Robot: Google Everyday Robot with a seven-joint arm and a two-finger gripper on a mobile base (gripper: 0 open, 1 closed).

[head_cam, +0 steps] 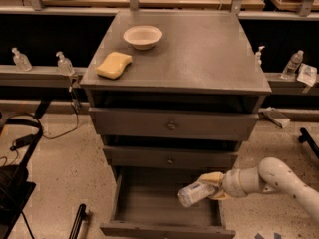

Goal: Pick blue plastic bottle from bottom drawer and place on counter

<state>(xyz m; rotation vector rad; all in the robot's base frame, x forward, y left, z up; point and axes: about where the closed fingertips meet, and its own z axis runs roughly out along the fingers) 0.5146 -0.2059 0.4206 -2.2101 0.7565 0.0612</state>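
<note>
The blue plastic bottle (195, 193) is clear with a pale label. It lies sideways in my gripper (213, 185), lifted above the right side of the open bottom drawer (164, 209). The gripper's yellowish fingers (212, 178) are shut on the bottle's far end. My white arm (279, 178) reaches in from the lower right. The counter (199, 49), the grey top of the cabinet, is above the two shut drawers with round knobs.
A white bowl (142, 36) and a yellow sponge (114, 64) sit on the left of the counter. Small pump bottles (64, 62) stand on the ledge at the left, and a small water bottle (291, 64) at the right. Cables and dark equipment (15, 183) lie on the floor at the left.
</note>
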